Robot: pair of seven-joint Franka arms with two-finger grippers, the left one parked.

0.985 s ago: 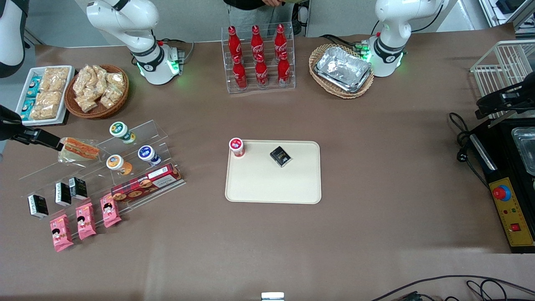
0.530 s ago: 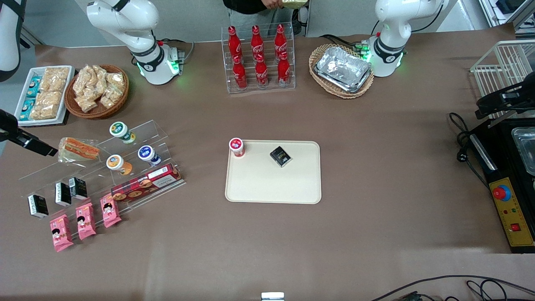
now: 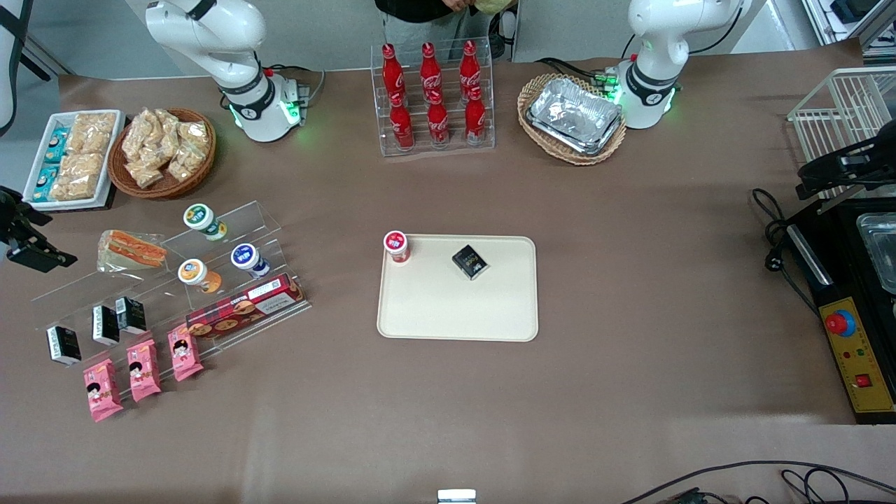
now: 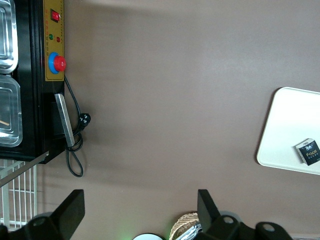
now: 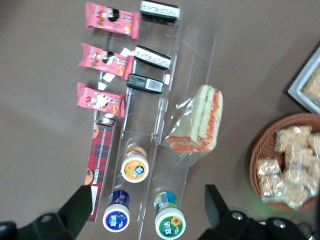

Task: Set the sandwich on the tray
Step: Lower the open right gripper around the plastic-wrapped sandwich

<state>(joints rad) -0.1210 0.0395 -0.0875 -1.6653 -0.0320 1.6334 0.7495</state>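
Gripper [image 3: 31,252] sits at the working arm's end of the surface [image 3: 630,280], near the sandwich [image 3: 131,250] but not touching it. Jaws spread wide in the right wrist view, holding nothing. Sandwich lies on the upper step of the clear acrylic stand [image 3: 231,287], wrapped, wedge on its side; in the right wrist view [image 5: 197,122] the orange and green layers show at its edge. Tray [image 3: 458,315] is mid-surface, well apart from the sandwich, carrying a red-lidded cup [image 3: 396,245] at one corner and a small black box [image 3: 470,261]. Yogurt cups [image 3: 203,218] sit just beside the sandwich on the stand, pink snack packets [image 3: 142,369] nearer the front camera
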